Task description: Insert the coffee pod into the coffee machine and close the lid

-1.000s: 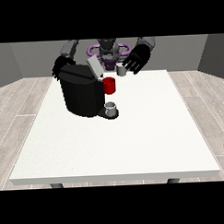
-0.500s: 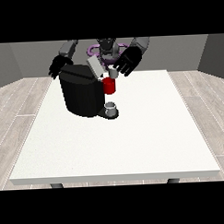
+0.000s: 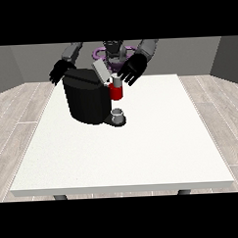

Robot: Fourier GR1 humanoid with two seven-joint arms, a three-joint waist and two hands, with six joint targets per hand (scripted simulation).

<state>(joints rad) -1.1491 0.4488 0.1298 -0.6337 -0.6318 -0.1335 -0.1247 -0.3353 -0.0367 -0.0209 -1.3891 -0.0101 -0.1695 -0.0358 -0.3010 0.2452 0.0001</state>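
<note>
I stand behind the white table, both arms reaching over its far edge. The black coffee machine sits near the table's far left corner as the front view shows it, well clear of the near edge. Its grey lid is tilted up, hinged open above the machine's top.

My hand at the view's right hangs just above and beside the red brewing head on the machine's front. Its fingers are spread and mostly straight, pointing down towards the machine, and this hand holds a thing. A small pale piece, which I take for the coffee pod, is held by this hand just over the red part, right under my fingertips.

My hand at the view's left is behind the machine's far upper corner, near the table's far edge. Its fingers look relaxed and a little bent, and it holds nothing that I can see. I cannot tell whether it touches the machine's body.

A small grey cup stands on the machine's drip base, directly below the red head, towards the table's middle.
</note>
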